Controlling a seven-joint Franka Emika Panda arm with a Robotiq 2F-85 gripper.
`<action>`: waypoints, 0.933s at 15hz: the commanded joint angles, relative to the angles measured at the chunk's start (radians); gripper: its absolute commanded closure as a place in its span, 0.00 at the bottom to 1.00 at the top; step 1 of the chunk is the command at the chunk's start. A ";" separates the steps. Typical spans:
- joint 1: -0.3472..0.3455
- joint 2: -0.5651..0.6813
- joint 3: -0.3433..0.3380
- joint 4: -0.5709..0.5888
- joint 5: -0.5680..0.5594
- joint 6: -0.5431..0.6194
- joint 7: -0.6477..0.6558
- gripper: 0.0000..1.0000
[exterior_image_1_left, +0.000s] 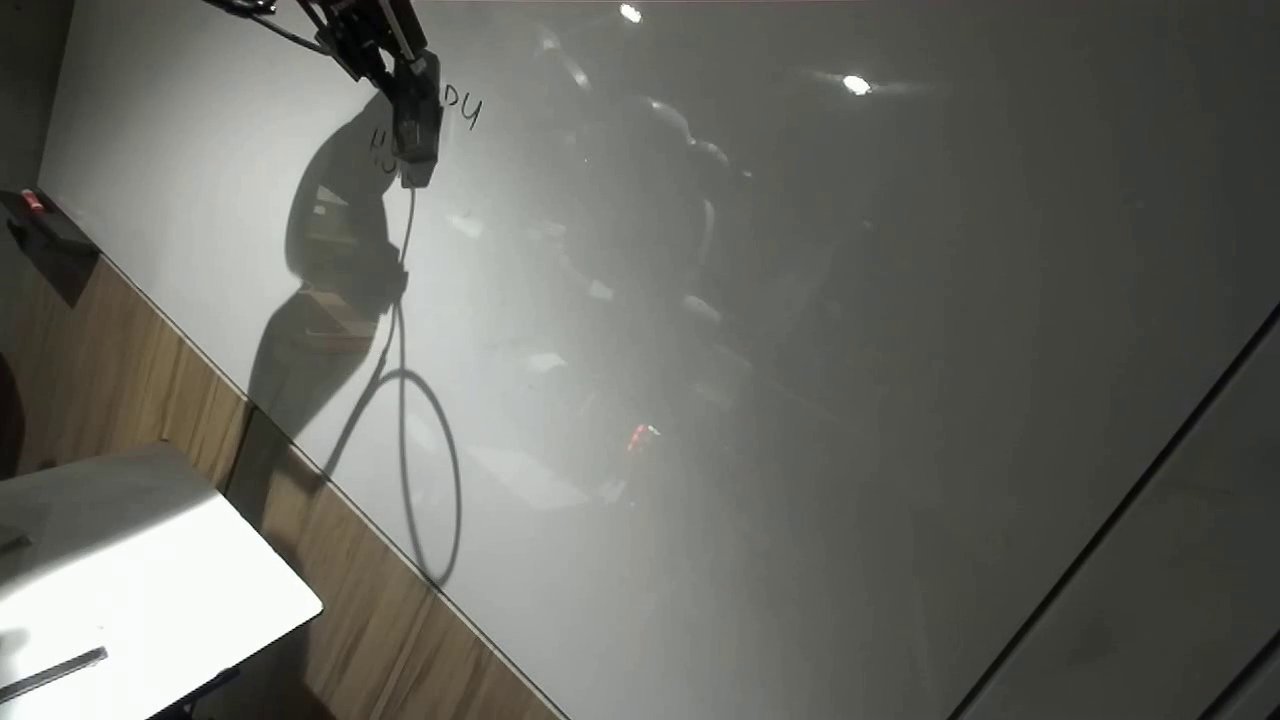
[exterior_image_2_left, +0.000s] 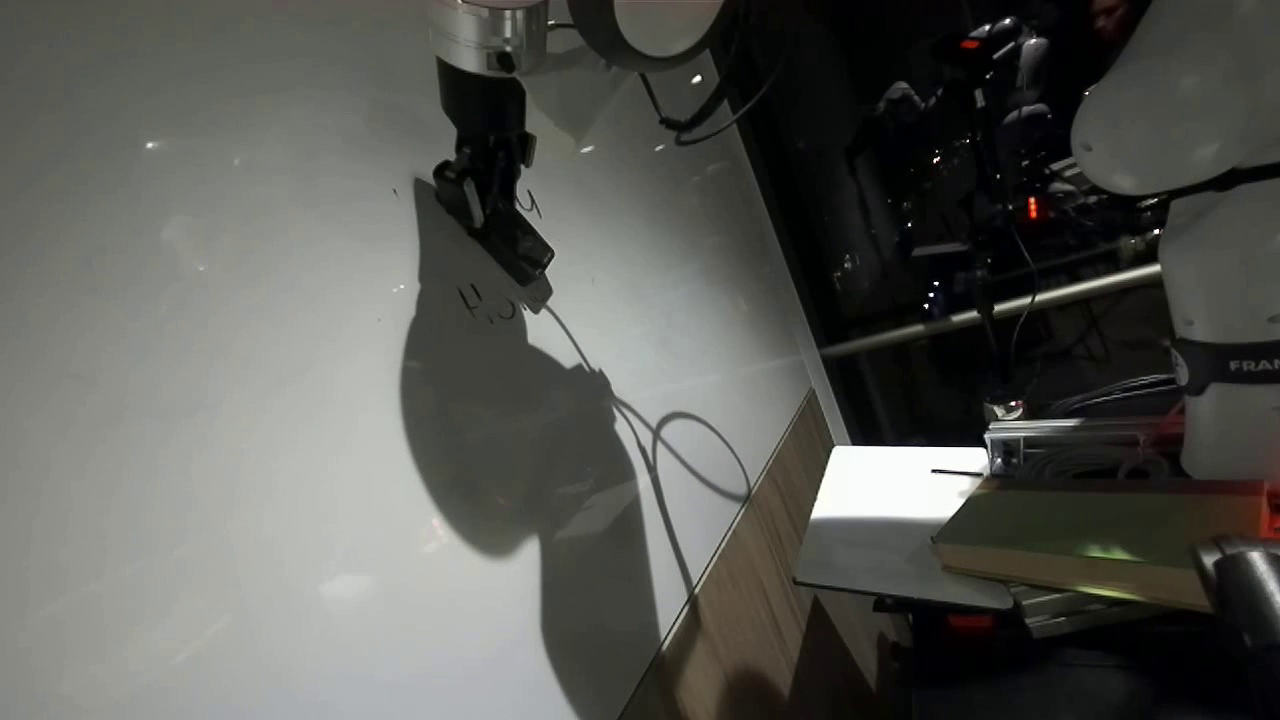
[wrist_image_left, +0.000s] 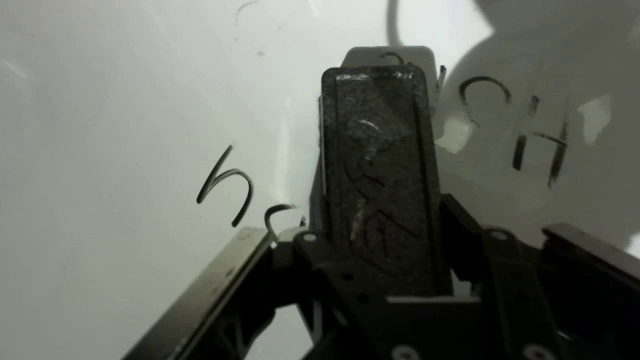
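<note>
A dark, brick-shaped board eraser (wrist_image_left: 377, 150) is pinched along its sides by my gripper (wrist_image_left: 382, 225), one finger against each side. In both exterior views the eraser (exterior_image_1_left: 417, 125) (exterior_image_2_left: 518, 245) sits at the end of the gripper (exterior_image_2_left: 488, 200), tilted close over a glossy whiteboard (exterior_image_1_left: 800, 400). Its shadow falls just past its far end; I cannot tell whether it touches the board. Black handwritten strokes surround it: an H-like letter (wrist_image_left: 519, 152) to the right in the wrist view and a curved letter (wrist_image_left: 247, 187) to the left. The eraser hides part of the writing.
A wood-grain strip (exterior_image_1_left: 360, 580) borders the whiteboard. Beyond it stand a white panel (exterior_image_1_left: 200, 590) and a greenish box (exterior_image_2_left: 1100, 520). A small red item (exterior_image_1_left: 33, 200) rests on a dark ledge (exterior_image_1_left: 60, 228). The arm and its cable cast large shadows on the board.
</note>
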 joint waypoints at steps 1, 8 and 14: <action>0.204 0.012 -0.142 -0.193 0.059 0.056 -0.057 0.70; 0.202 0.019 -0.136 -0.198 0.051 0.055 -0.050 0.70; 0.217 0.017 -0.159 -0.201 0.063 0.022 -0.077 0.70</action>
